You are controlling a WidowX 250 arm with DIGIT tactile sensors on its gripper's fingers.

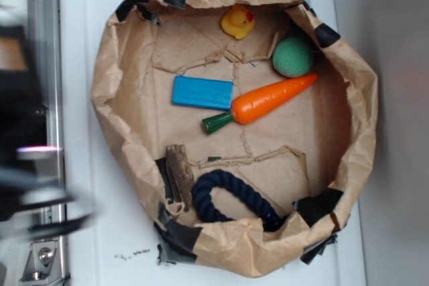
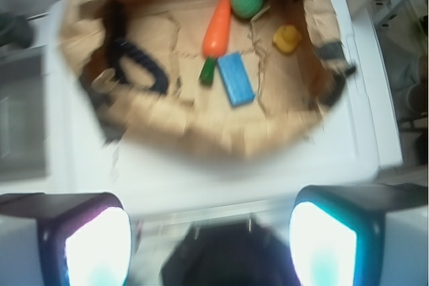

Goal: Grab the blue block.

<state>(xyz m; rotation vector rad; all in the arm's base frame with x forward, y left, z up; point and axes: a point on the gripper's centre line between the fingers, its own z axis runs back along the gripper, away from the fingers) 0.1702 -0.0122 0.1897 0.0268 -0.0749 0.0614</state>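
My gripper (image 2: 210,236): fingers spread wide apart, nothing between them; it hangs outside the paper bag, above the white worktop (image 1: 87,5), well apart from everything inside. In the exterior view my arm is only a dark blur at the left edge.
Blue block (image 1: 202,92): lying flat on the bag floor, toward the left wall, its right end touching or just beside the carrot.
Carrot (image 1: 268,100): lies slanted, green stub at the block's lower right corner, tip pointing at the green ball.
Green ball (image 1: 293,56): by the bag's upper right wall.
Yellow duck (image 1: 238,21): against the top wall.
Navy rope ring (image 1: 231,199): along the bottom wall.
Wood piece (image 1: 179,171): just left of the rope ring.
Paper bag (image 1: 117,65): brown, rolled rim patched with black tape, sitting on the worktop.
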